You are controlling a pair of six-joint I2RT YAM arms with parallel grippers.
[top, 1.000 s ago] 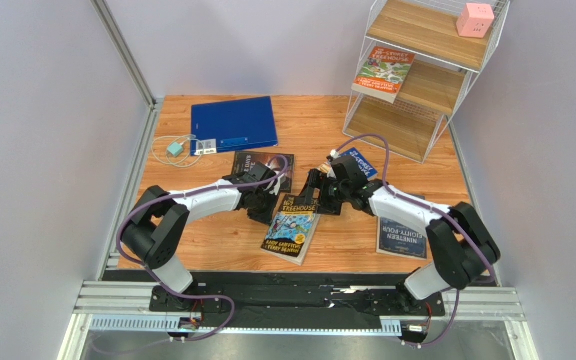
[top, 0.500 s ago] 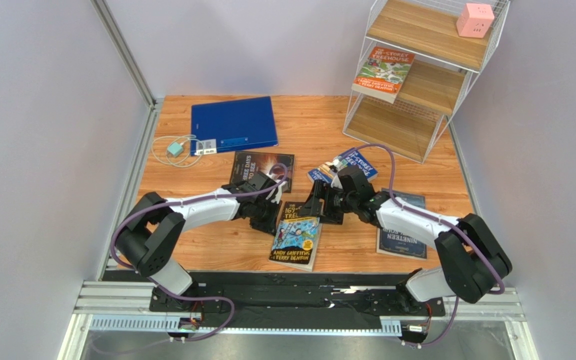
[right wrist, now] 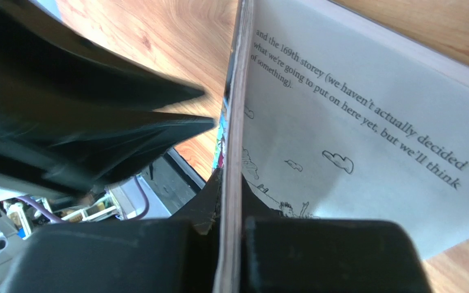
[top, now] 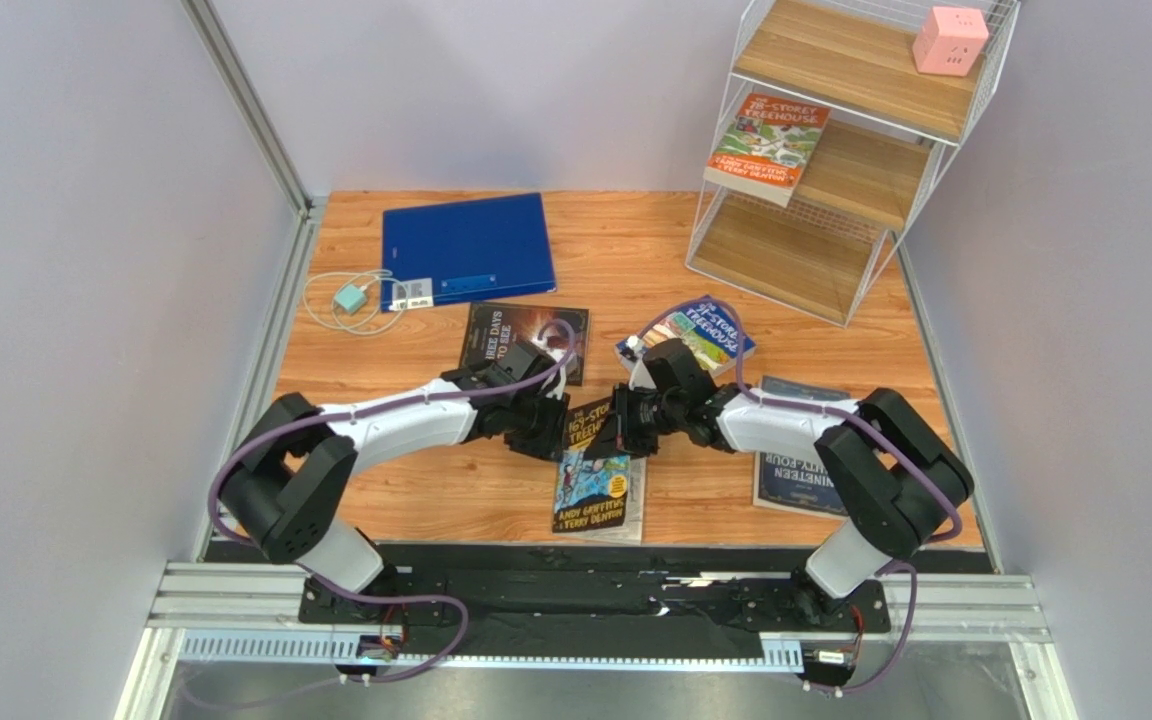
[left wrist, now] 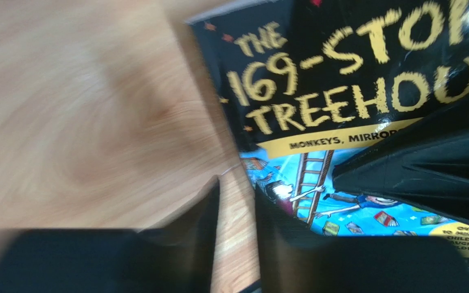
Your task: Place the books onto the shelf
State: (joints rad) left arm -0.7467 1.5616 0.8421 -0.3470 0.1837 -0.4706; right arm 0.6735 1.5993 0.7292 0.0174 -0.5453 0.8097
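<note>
The right fingers (right wrist: 200,213) are clenched on the front cover of the dark book (top: 597,477), the "169-Story Treehouse". The wrist view shows the thin cover edge pinched between them, with a printed inside page bare beside it. The left fingers (left wrist: 188,238) stand only a sliver apart and grip nothing. Wood grain shows through the gap, and one finger overlaps the book's left edge, though whether it presses on it I cannot tell.

Both arms reach low and inward. The left arm (top: 387,420) and right arm (top: 793,428) have their forearms nearly level, and the wrists face each other across the book's upper end. The book lies on the tabletop (top: 432,503) near the front middle, well apart from the shelf (top: 778,255) at the far right corner.

An orange book (top: 767,146) rests on the shelf's middle board. On the tabletop lie a blue book (top: 705,333), a navy book (top: 805,480) and a "Three Days to See" book (top: 515,333).
</note>
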